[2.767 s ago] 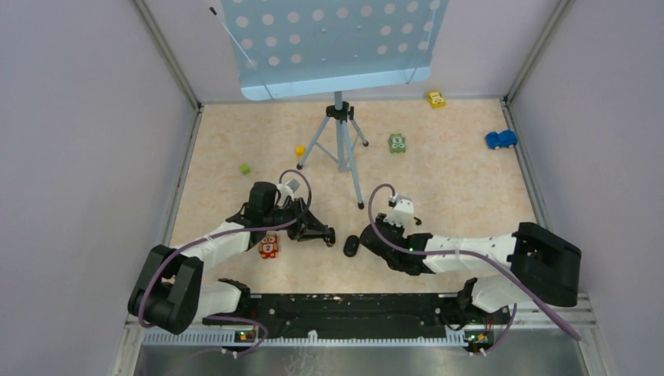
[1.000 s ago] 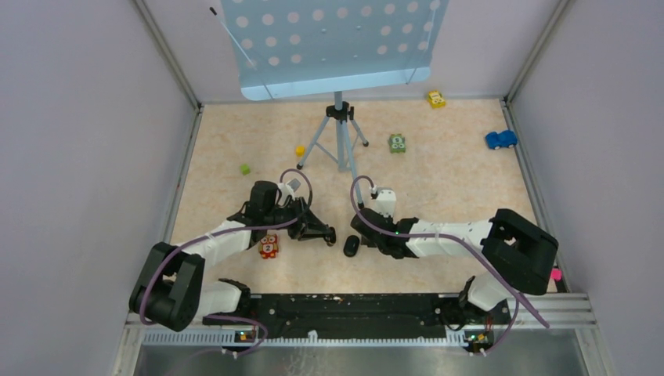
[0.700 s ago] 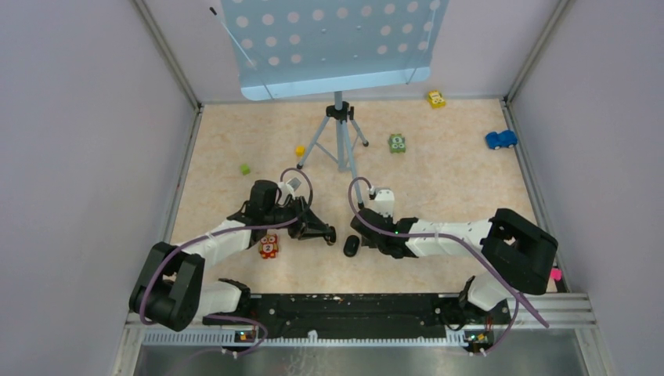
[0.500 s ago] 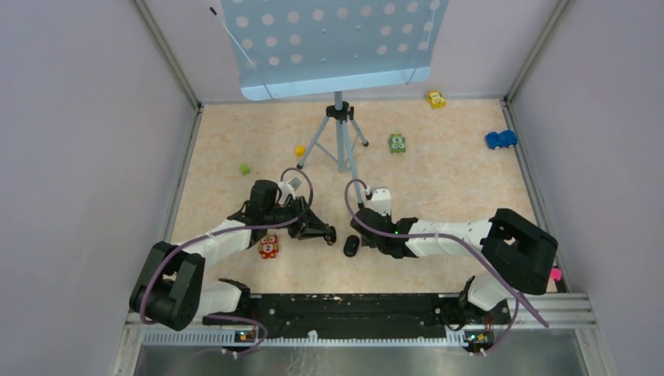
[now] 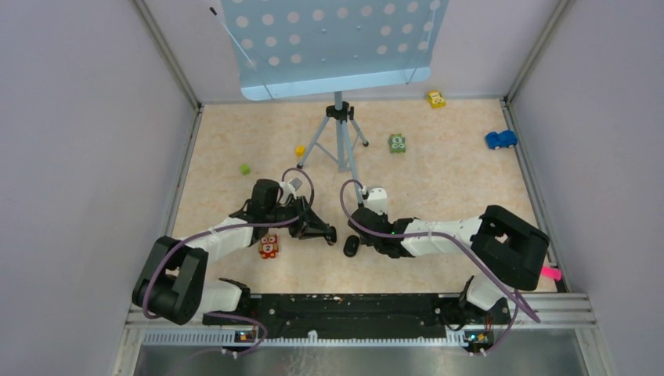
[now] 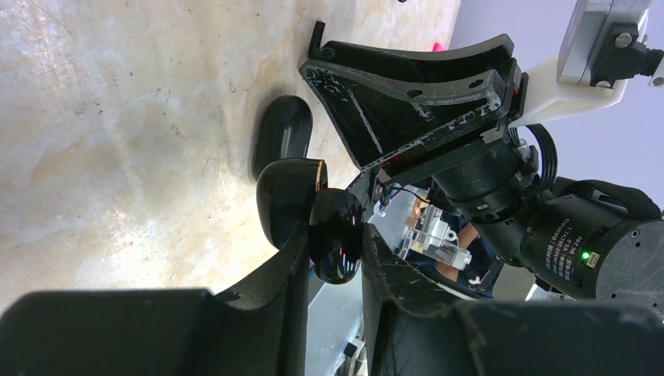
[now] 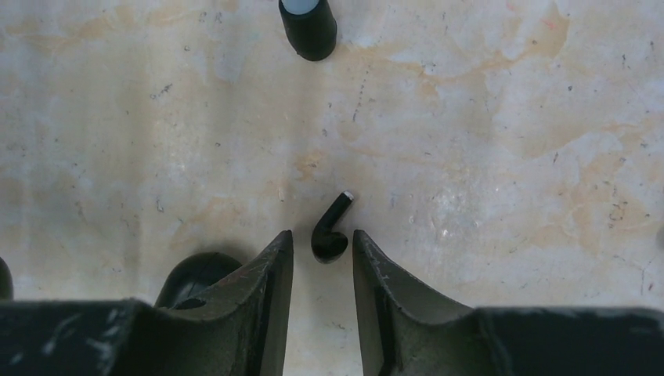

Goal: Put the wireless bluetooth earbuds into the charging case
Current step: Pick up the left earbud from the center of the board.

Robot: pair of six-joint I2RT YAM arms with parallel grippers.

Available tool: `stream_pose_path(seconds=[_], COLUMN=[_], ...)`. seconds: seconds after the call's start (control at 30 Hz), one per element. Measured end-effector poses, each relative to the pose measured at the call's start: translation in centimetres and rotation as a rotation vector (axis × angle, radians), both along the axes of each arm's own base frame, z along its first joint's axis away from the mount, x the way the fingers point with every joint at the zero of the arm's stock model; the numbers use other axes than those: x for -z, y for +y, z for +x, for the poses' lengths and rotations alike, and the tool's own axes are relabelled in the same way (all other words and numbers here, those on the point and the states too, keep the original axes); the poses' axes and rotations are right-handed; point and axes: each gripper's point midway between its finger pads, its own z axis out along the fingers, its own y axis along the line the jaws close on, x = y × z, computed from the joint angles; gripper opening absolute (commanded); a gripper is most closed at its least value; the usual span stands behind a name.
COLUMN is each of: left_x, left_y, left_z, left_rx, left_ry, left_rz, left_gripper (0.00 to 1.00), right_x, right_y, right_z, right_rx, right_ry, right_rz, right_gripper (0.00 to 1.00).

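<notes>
In the left wrist view my left gripper [image 6: 335, 239] is shut on the glossy black charging case [image 6: 337, 223]. Its other half [image 6: 283, 200] shows a copper rim, so the lid stands open. In the top view this gripper [image 5: 326, 233] is held low at the table's middle. A tiny black earbud [image 7: 329, 241] with a short stem lies on the table between the open fingers of my right gripper [image 7: 321, 233]; I cannot tell if they touch it. That gripper [image 5: 362, 227] is just right of the left one. A second black oval piece [image 5: 351, 246] lies on the table beside them.
A tripod [image 5: 339, 141] carries a blue perforated board [image 5: 329, 43]; one foot [image 7: 308, 27] is just ahead of the right gripper. A numbered red block [image 5: 268, 246], small green [image 5: 245, 168] and yellow [image 5: 299, 150] blocks, and a numbered green [image 5: 397, 143] block, a yellow [image 5: 436, 99] toy and a blue [image 5: 500, 139] toy car are scattered.
My right arm has swung left and forward, bringing its gripper closer to the left gripper and over the earbud. The left arm and the case it holds have not moved.
</notes>
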Motion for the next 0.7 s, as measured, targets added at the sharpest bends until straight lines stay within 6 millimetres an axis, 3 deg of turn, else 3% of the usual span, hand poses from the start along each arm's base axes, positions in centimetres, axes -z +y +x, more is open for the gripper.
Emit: stream_pose_path(seconds=[0.13,0.23,0.57,0.7], left_x=[-0.1,-0.2,-0.2,-0.4], left_y=[0.0,-0.1,-0.1,-0.2], left_z=[0.1,0.2,0.1,0.3], left_rx=[0.000,0.000,0.000,0.003], left_ry=[-0.003,-0.006,-0.006,-0.019], left_rz=[-0.002,-0.002,-0.002,-0.006], left_gripper=[0.00,0.00,0.00,0.00], right_x=[0.0,0.0,-0.1,-2.4], right_y=[0.1,0.0,-0.4,-1.6], right_z=[0.4,0.4,0.2,-0.8], right_rx=[0.012,0.017,0.061,0.069], right_ry=[-0.009,-0.010,0.011,0.048], right_rz=[0.009,0.010,0.041,0.165], right_gripper=[0.27,0.12,0.02,0.07])
